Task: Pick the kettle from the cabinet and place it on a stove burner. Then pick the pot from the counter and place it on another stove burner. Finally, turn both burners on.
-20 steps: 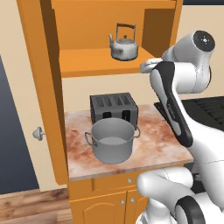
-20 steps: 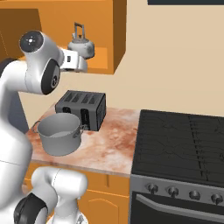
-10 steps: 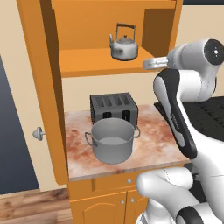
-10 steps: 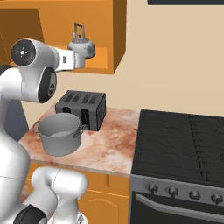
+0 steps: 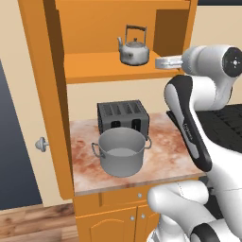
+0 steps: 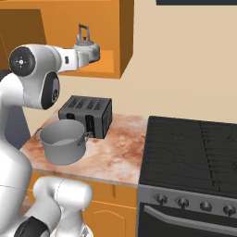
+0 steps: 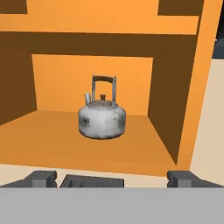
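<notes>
Hand point(image 7: 112, 178) wide, empty, level with cabinet point(image 5: 52, 94) shelf, aimed at kettle point(image 7: 102, 117) for frontal reach. Kettle upright mid-shelf, apart from hand. Pot point(image 5: 122, 151) on tabletop point(image 5: 160, 156) near toaster point(image 5: 121, 116).

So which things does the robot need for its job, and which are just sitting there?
Needed: kettle, on the cabinet shelf; pot, on the counter; stove burners; the open gripper.
Just sitting there: toaster, behind the pot.

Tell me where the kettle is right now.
The kettle stands upright on the cabinet shelf, above the toaster, centred in the hand view just ahead of the open fingers.
</notes>
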